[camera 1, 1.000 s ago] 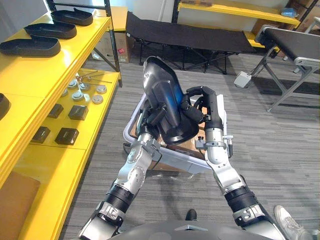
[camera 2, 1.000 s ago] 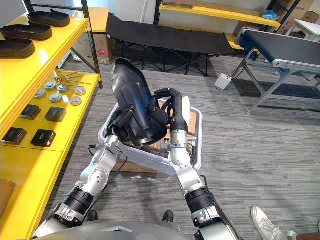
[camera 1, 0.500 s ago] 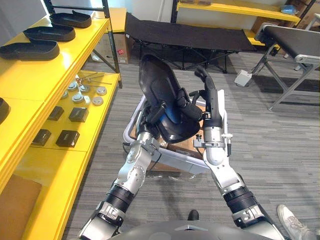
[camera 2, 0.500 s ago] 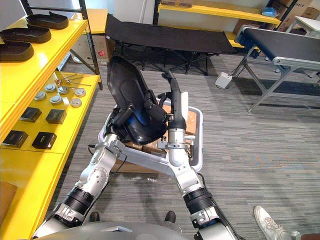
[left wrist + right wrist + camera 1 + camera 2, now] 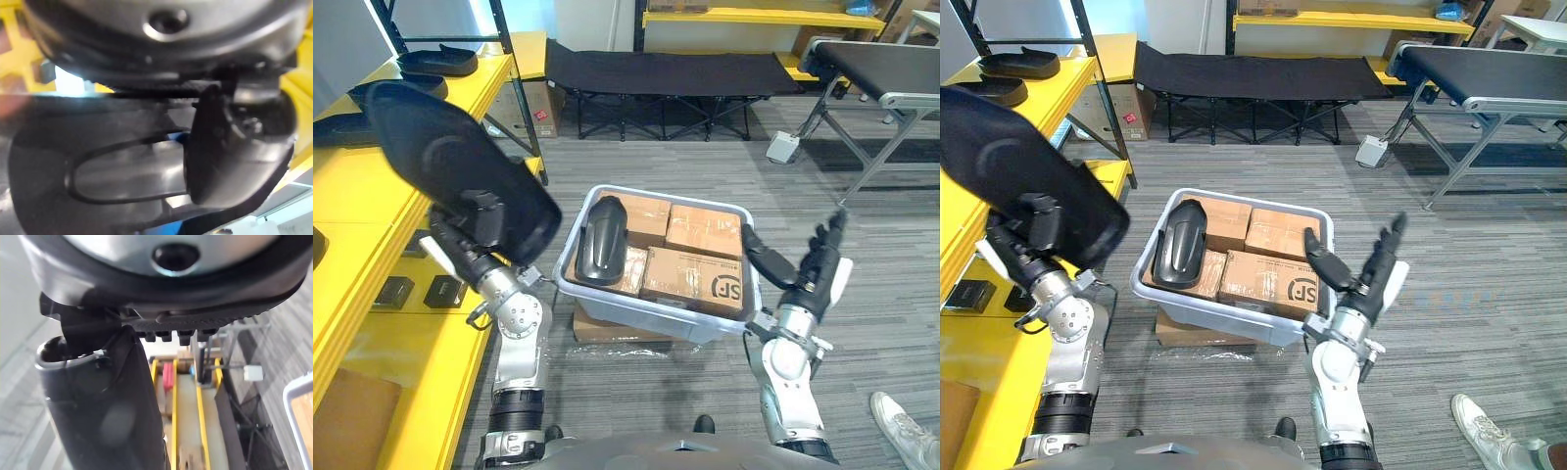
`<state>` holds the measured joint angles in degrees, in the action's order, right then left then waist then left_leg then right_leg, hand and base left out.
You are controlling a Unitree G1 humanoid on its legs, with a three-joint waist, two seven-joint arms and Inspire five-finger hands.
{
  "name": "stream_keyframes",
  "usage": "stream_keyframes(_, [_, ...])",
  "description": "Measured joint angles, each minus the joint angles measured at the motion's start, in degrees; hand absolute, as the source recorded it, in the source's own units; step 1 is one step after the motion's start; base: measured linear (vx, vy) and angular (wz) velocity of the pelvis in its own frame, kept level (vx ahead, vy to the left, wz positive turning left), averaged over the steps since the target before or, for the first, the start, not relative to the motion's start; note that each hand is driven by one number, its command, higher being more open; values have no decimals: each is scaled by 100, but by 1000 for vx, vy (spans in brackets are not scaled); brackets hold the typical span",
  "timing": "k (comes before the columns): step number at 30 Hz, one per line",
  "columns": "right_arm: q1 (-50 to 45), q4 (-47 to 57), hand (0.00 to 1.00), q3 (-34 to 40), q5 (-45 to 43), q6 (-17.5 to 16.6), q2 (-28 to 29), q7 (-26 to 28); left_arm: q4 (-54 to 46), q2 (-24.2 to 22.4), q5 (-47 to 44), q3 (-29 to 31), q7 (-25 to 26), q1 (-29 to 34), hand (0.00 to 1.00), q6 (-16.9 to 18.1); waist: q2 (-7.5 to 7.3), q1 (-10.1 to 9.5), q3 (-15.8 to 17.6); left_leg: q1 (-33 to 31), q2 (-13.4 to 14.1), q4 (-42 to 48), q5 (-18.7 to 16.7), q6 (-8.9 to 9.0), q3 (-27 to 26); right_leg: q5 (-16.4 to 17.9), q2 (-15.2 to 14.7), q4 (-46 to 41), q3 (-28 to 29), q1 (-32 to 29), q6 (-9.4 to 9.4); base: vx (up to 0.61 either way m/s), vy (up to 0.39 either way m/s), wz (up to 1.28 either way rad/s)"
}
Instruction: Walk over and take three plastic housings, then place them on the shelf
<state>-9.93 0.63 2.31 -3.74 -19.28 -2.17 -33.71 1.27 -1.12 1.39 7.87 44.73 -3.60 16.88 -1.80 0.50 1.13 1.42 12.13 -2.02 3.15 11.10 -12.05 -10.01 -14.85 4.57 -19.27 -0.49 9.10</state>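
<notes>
While held high, left hand [image 5: 481, 219] fingers round housing [image 5: 429, 157]; right hand [image 5: 813, 275] fingers splayed.

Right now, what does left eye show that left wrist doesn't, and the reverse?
Left eye: grey bin of boxes with a second housing lying in it, right hand open to the bin's right, yellow shelf carrying more housings. Left wrist: close-up of the left hand, thumb curled on the held housing. Both: left hand shut on the held housing.

Housing [image 5: 450, 166] swung left toward shelf [image 5: 357, 201], right hand [image 5: 818, 271] released
</notes>
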Motion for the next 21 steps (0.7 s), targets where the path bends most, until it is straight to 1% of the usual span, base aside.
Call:
stream_keyframes(1, [-73,-1,100,86,0,-67,21,-58,-72,2,221,54,180,34,0,11,0,7,0,0,0,4,-16,-17,-12,1,-2,0,5,-5,-1,0,0,0])
stream_keyframes(2, [-96,-2,100,129,0,-90,22,-67,-137,2,329,81,241,75,0,13,0,26,0,0,0,6,-17,-17,-15,2,-3,1,7,-8,-1,0,0,0])
stream_keyframes(3, [-113,-3,100,147,0,-134,35,-61,-264,15,442,119,319,186,0,57,6,90,-3,0,0,7,-22,-19,-17,8,-4,1,6,-10,-8,0,0,0])
stream_keyframes(5, [-138,-3,100,203,-6,-219,43,5,-304,14,560,158,342,226,0,71,28,119,-16,-2,0,7,-28,-20,-20,20,-5,7,5,-15,-19,0,0,0])
stream_keyframes(6, [-189,0,100,273,-275,-357,47,413,-306,13,364,171,209,246,0,157,55,127,-30,-7,0,4,-36,-26,-21,47,-6,29,2,-24,-45,0,0,0])
stream_keyframes(7, [-207,2,100,302,-440,-367,47,648,-310,7,235,182,103,266,0,214,67,131,-35,-10,0,2,-37,-25,-22,53,-6,30,2,-26,-48,0,0,0])
stream_keyframes(8, [-261,2,100,334,-655,-362,46,1035,-390,-3,-3,198,-124,392,0,300,93,140,-44,-25,2,0,-36,-26,-21,58,-7,30,-2,-37,-50,0,0,0])
stream_keyframes(9, [-296,2,100,337,-693,-352,46,1169,-463,-17,-142,186,-268,486,0,353,108,140,-41,-33,2,1,-35,-28,-20,58,-7,30,-5,-41,-49,0,0,0])
stream_keyframes(10, [-347,2,100,325,-732,-267,45,1337,-671,-58,-483,167,-610,724,0,417,137,144,-39,-53,2,3,-33,-31,-15,58,-7,28,-17,-51,-49,14,-3,7])
stream_keyframes(11, [-396,1,100,311,-732,-136,47,1378,-900,-118,-826,138,-959,965,0,444,164,133,-44,-80,3,12,-30,-28,15,42,-7,10,-51,-49,-25,20,-3,10])
stream_keyframes(12, [-418,1,100,305,-749,-77,47,1403,-998,-141,-942,132,-1117,1083,0,454,175,122,-43,-90,3,20,-22,-14,33,38,-8,0,-68,-43,-18,36,-2,13])
stream_keyframes(13, [-470,0,100,289,-851,21,47,1483,-1164,-142,-1263,121,-1493,1348,0,523,204,90,-42,-104,3,28,-21,-10,64,36,-9,-1,-92,-29,-14,32,0,10])
stream_keyframes(15, [-504,-1,100,271,-896,49,47,1542,-1296,-134,-1661,130,-1801,1507,0,555,222,26,-39,-120,2,48,-25,-11,93,37,-11,-1,-125,-9,-13,21,1,10])
stream_keyframes(17, [-500,-1,100,277,-1138,55,46,1701,-1429,-129,-1932,162,-2083,1565,0,556,224,-38,-36,-133,2,81,-35,-17,195,61,-20,-1,-237,87,14,2,0,21])
stream_keyframes(19, [-472,2,100,232,-1131,53,44,1795,-1632,-114,-1900,226,-2293,1682,0,558,225,-49,-36,-147,2,85,-59,-48,277,98,-21,0,-326,141,29,-10,1,23])
stream_keyframes(21, [-462,23,100,159,-1131,53,16,1904,-1862,-69,-1899,237,-2475,1809,0,569,240,-81,-37,-208,2,102,-60,-46,349,152,-24,1,-405,152,-12,-9,2,20])
